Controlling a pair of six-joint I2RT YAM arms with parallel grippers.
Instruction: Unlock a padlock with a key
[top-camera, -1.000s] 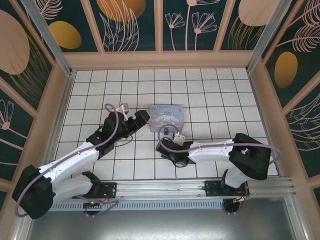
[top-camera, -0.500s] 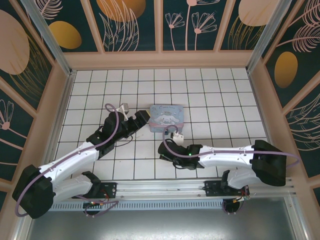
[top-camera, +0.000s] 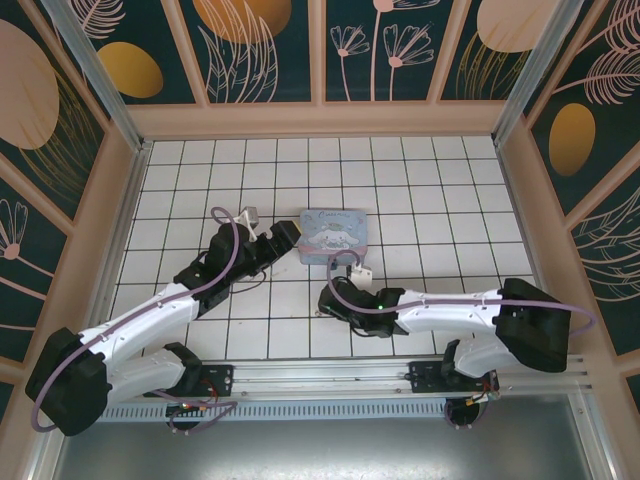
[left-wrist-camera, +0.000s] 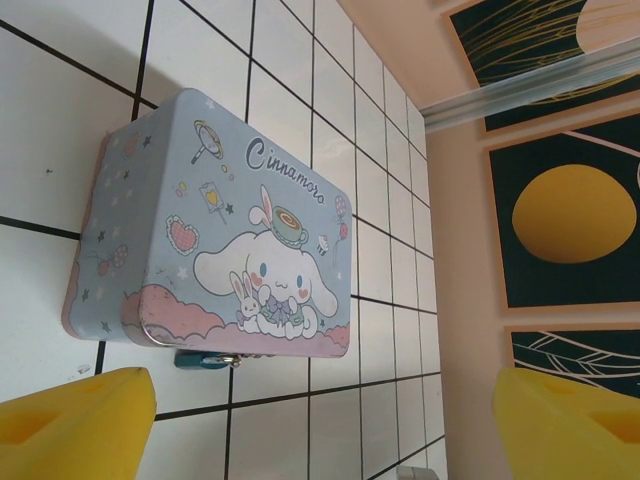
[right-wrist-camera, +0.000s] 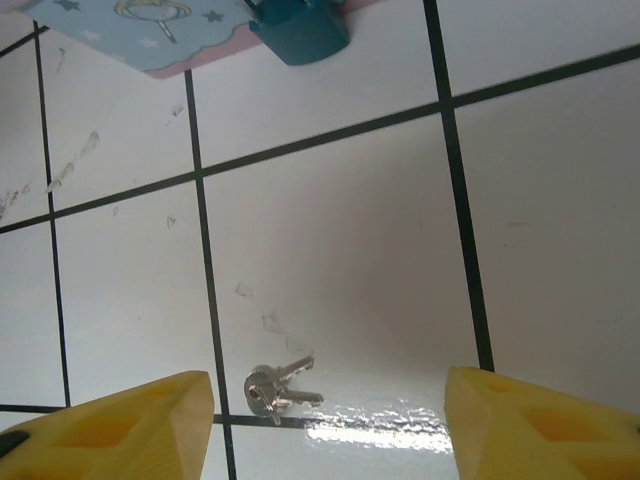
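Observation:
The padlock (right-wrist-camera: 300, 30), small with a teal body, lies against the near edge of the pale blue cartoon tin (left-wrist-camera: 210, 230); in the left wrist view the padlock (left-wrist-camera: 205, 358) peeks out from under the tin's rim. The key (right-wrist-camera: 275, 385), one of two small silver keys on a ring, lies flat on a white tile about a tile and a half from the padlock. My right gripper (right-wrist-camera: 325, 435) hangs open over it, a yellow finger on each side, touching nothing. Beside the tin, my left gripper (left-wrist-camera: 320, 430) stands wide open and holds nothing.
The tin (top-camera: 335, 232) sits mid-floor on the white tiled floor (top-camera: 420, 200). Wooden walls (top-camera: 320, 120) with patterned panels enclose the floor on three sides. Both arms lie low across the near tiles, with the rail (top-camera: 330, 375) at their bases.
The right gripper's jaws have opened. The right arm has risen a little and its elbow has swung to the right. The left arm has not moved.

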